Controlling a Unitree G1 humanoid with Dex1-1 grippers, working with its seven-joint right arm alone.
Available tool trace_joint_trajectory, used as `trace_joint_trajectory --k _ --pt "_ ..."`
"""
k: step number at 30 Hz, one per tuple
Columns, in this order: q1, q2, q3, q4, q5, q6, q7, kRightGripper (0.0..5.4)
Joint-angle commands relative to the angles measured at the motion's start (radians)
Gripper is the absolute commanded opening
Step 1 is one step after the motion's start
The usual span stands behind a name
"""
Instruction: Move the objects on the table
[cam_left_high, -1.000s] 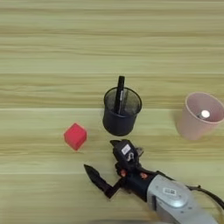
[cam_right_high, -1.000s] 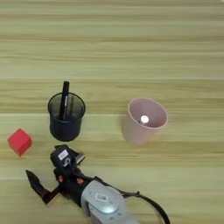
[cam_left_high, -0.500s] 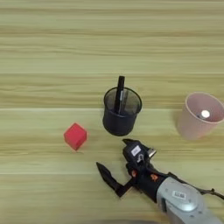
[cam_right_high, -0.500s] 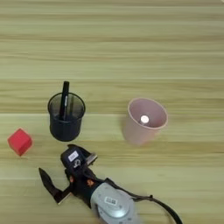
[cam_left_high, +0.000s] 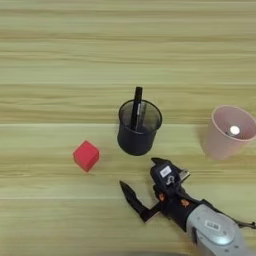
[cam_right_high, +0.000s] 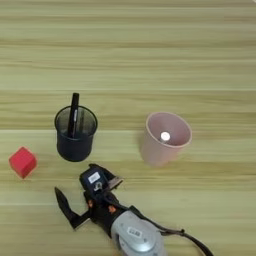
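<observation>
On the table (cam_left_high: 60, 60), toward 9 o'clock, a small red cube (cam_left_high: 86, 155) lies alone, well apart from everything else. Near the centre stands a black mesh pen cup (cam_left_high: 139, 127), upright, with a black pen (cam_left_high: 136, 107) leaning inside it and its top rising above the rim toward 12 o'clock. Just below the cup, at about 5 o'clock from it, the right gripper (cam_left_high: 143, 180) hovers with its two black fingers spread apart, holding nothing; one finger (cam_left_high: 131, 198) reaches out toward 11 o'clock, the other ends close to the cup's base. Its silver forearm (cam_right_high: 134, 237) runs off toward 5 o'clock. At 3 o'clock stands a pink cup (cam_right_high: 165, 137), something small and white inside.
</observation>
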Motion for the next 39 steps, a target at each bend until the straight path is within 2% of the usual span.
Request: trace_joint_trajectory --k 1,12,22,39 --pt "0.001 0.02 -0.036 0.044 -0.017 -0.015 -0.057 5.36" --pt "-0.044 0.094 -0.06 0.175 -0.018 -0.077 -0.115 5.36" --pt "-0.076 0.107 -0.054 0.237 -0.021 -0.097 -0.115 5.36" --pt "-0.192 0.121 -0.05 0.387 -0.035 -0.123 -0.113 5.36"
